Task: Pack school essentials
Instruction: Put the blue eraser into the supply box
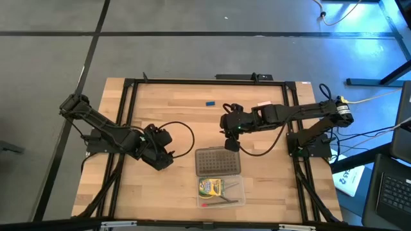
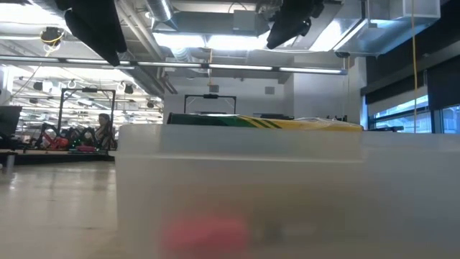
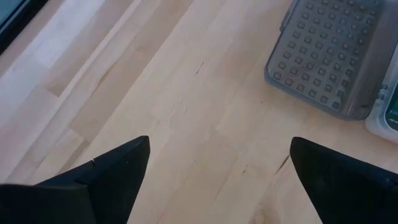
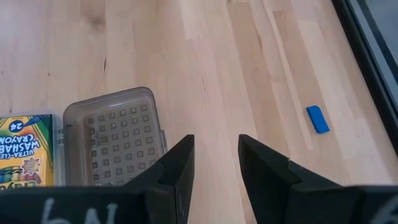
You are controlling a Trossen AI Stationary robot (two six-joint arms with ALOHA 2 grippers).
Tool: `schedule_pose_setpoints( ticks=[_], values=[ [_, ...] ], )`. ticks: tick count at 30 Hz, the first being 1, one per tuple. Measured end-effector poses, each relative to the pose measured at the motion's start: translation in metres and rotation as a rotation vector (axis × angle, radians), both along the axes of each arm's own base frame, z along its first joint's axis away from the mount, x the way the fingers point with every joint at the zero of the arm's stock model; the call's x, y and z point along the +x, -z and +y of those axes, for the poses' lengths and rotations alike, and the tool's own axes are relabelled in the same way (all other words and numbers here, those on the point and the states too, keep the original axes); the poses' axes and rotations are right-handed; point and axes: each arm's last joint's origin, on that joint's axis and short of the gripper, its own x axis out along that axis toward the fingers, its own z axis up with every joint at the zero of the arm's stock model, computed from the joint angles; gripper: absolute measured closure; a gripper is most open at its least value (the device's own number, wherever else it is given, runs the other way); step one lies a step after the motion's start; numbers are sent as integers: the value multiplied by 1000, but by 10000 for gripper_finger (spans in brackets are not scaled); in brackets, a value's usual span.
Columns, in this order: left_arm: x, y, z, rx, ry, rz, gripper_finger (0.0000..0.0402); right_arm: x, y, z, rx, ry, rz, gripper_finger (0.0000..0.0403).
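The clear case's tray (image 1: 239,190) lies near the table's near edge. It holds the green-yellow crayon box (image 1: 210,187) and thin pencils (image 1: 221,203). Its grey dotted lid (image 1: 218,162) lies open on the tray's far side. The tiny blue eraser (image 1: 210,102) lies flat on the wood toward the far edge and shows again in the right wrist view (image 4: 318,118). My right gripper (image 4: 216,155) hovers over bare wood beside the lid (image 4: 115,137), its fingers a narrow gap apart with nothing between them. My left gripper (image 3: 217,168) waits wide open to the left of the lid (image 3: 326,50).
A black metal frame (image 1: 128,96) borders the table on the left, far and right sides. Cables (image 1: 186,135) loop over the wood beside each gripper. In the low view the case's clear wall (image 2: 237,187) fills the foreground, with the crayon box's top (image 2: 287,122) above it.
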Motion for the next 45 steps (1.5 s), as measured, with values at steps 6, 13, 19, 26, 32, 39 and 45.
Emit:
schedule_pose_setpoints(
  ticks=[6, 13, 19, 26, 32, 39, 45],
  values=[
    [0, 0, 0, 0, 1, 1, 19, 2, 2, 0, -17, 4, 7, 276],
    [0, 0, 0, -1, 1, 2, 19, 8, 11, 0, -26, -5, 36, 276],
    [0, 0, 0, -1, 1, 2, 19, 11, 9, 1, -12, 0, -2, 276],
    [0, 0, 0, -1, 1, 2, 19, 14, 7, 1, -66, -69, -23, 255],
    [0, 0, 0, -1, 1, 2, 19, 15, 6, -7, -73, -45, -32, 170],
    [0, 0, 0, -1, 2, 2, 19, 20, 4, -15, -84, -7, -76, 66],
    [0, 0, 0, -1, 2, 1, 19, 24, 11, -22, -128, 4, -42, 53]
  ],
)
